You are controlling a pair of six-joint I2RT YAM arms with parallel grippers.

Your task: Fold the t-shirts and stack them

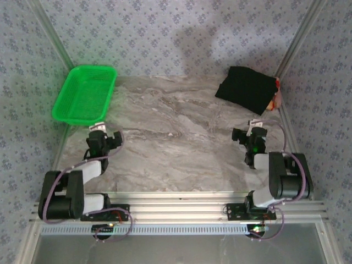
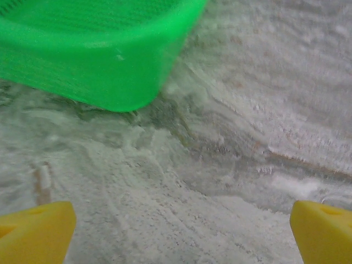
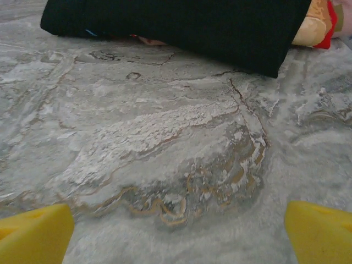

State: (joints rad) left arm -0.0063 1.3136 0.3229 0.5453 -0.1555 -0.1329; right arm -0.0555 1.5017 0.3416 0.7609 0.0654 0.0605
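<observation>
**Top external view.** The black t-shirt point(image 1: 246, 89), folded to a compact rectangle, lies at the far right corner of the table point(image 1: 176, 143). The red t-shirt point(image 1: 276, 99) shows as a narrow strip at its right edge, apparently underneath. A green basket point(image 1: 83, 93) stands at the far left corner. The left tool point(image 1: 104, 132) sits just in front of the basket and the right tool point(image 1: 248, 133) sits near the stack without touching it. Both tools are spread wide and carry nothing.

**Left wrist view.** The yellow fingertips point(image 2: 34, 231) of the left tool point(image 2: 179, 234) frame bare table point(image 2: 231, 137), and the basket point(image 2: 99, 55) is close ahead. No cloth lies between the jaws.

**Right wrist view.** The right tool point(image 3: 176, 231) gapes over bare table point(image 3: 165, 143). Beyond it the black t-shirt point(image 3: 181, 27) covers the red t-shirt point(image 3: 329, 22), of which a red hem and a tan patch of print peek out on the right.

**Reading.** The stacking step appears finished, or nearly so. How neatly the red t-shirt is folded cannot be told. Any next move would call for the right tool to reach forward and square the protruding edge.
</observation>
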